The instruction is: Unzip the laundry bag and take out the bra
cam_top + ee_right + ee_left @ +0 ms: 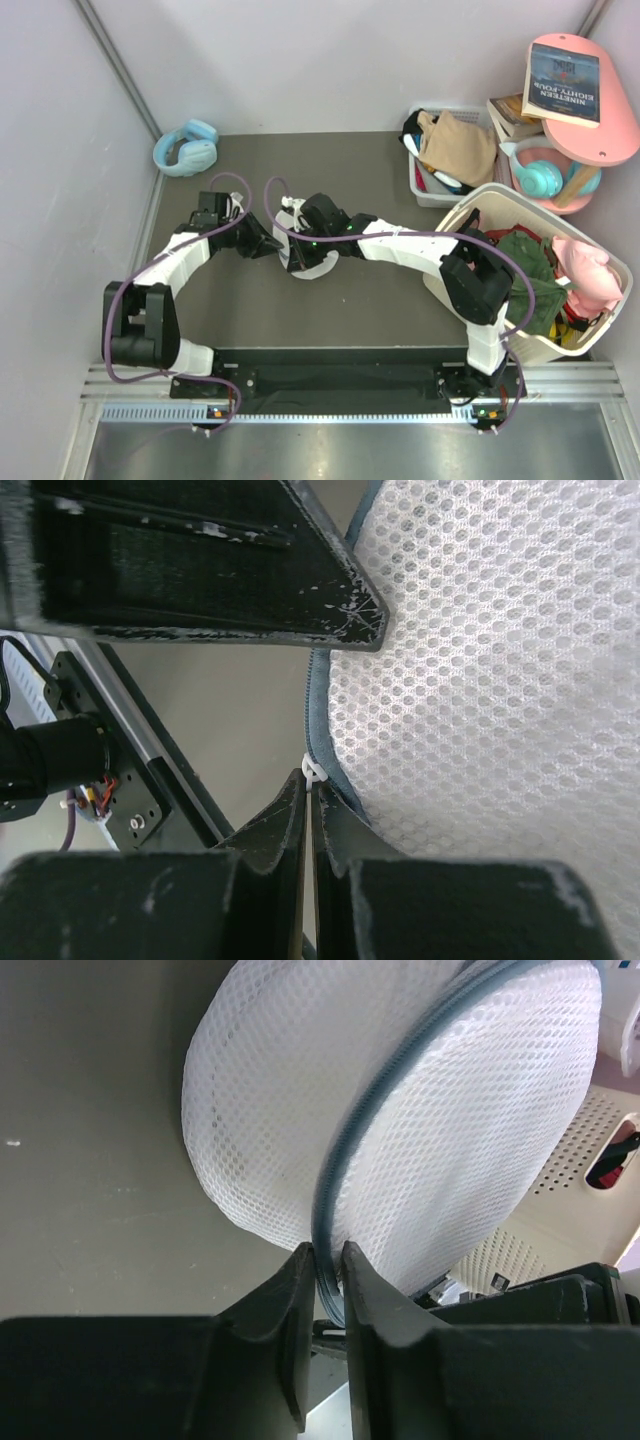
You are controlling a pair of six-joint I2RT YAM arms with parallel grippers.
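1. The laundry bag lies on the dark surface, left of the white basket and well apart from it, between the two tool heads.
2. Appearance: a round, flattish pouch of white honeycomb mesh in two domed halves. A grey-blue zip runs around the rim where the halves meet. Along the stretch in view, the halves sit together.
3. The left tool reaches the bag from the side away from the basket. Its fingers are almost together, pinching the zip rim at the bag's edge.
4. The right tool comes in from the basket side. Its fingers are drawn in to a hairline gap, and a small white zip pull is nipped at the tips, right against the zip band.
5. Top view only: placement of the bag relative to the basket. Both arms cover most of the bag, leaving white patches showing.
6. Left wrist view only: both domed halves and the curve of the zip. The basket's perforated wall shows behind the bag.
7. Right wrist view only: the zip pull and the mesh weave at close range.
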